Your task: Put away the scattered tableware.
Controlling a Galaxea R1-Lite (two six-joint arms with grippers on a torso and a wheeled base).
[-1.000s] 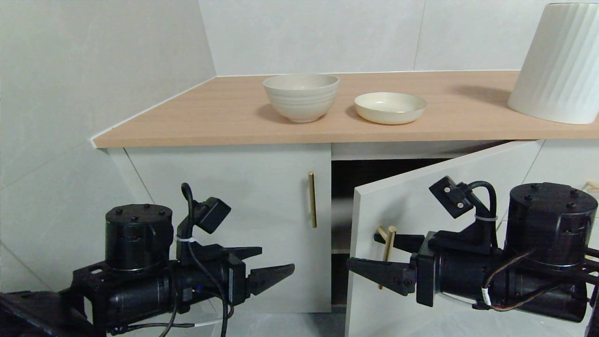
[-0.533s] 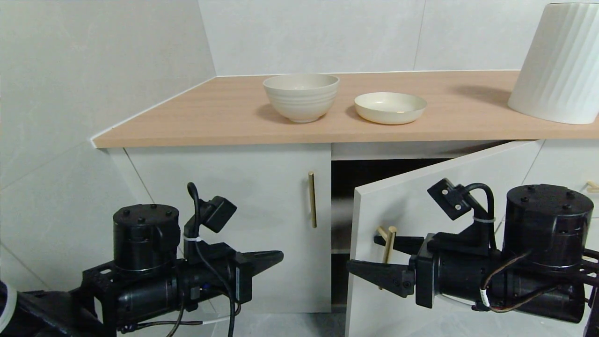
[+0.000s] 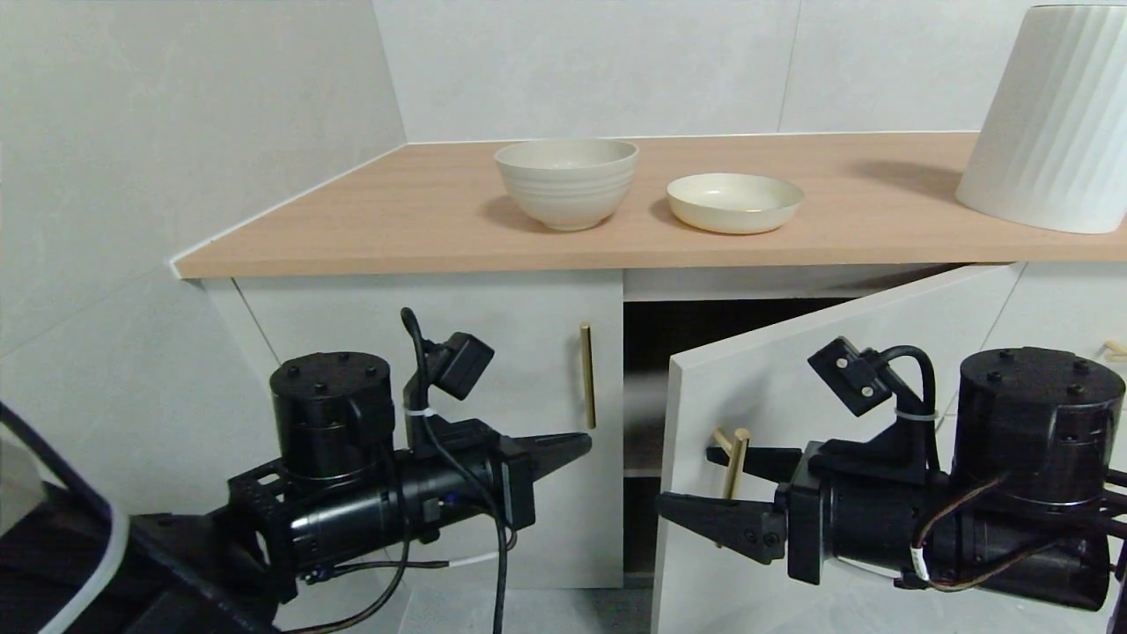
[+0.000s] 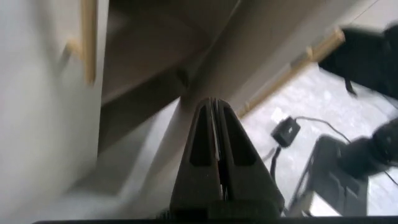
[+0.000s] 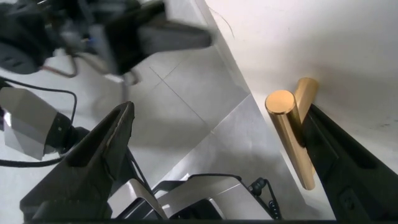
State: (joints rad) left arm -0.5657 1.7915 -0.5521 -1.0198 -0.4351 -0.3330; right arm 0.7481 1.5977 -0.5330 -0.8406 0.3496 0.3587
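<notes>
— Two pieces of tableware outstanding. Head view, please.
— Noted: a ribbed bowl (image 3: 567, 182) and a shallow dish (image 3: 733, 202) side by side on the wooden countertop (image 3: 423, 220), apart, neither held. Below, the right cabinet door (image 3: 792, 370) stands ajar. The right gripper (image 3: 684, 480) is spread around that door's brass handle (image 3: 732, 453), not clamped. The left gripper (image 3: 568, 446) is pinched together on nothing, near the closed door's handle (image 3: 586, 376).
— Changes in the last second?
— The left arm has risen and swung toward the cabinet gap. Its fingers, spread a second ago, have come together. The right arm and the door have barely shifted.
— Left wrist view?
— Its fingers (image 4: 200, 137) are pressed flat together, aimed at the dark opening past the door edge.
— Right wrist view?
— The brass handle (image 5: 292, 134) sits between parted fingers (image 5: 109, 149), nearer one; contact cannot be told.
— Assessment?
— Storage is being opened. Nothing is stowed yet; the left arm seems placed to push the door wider.
</notes>
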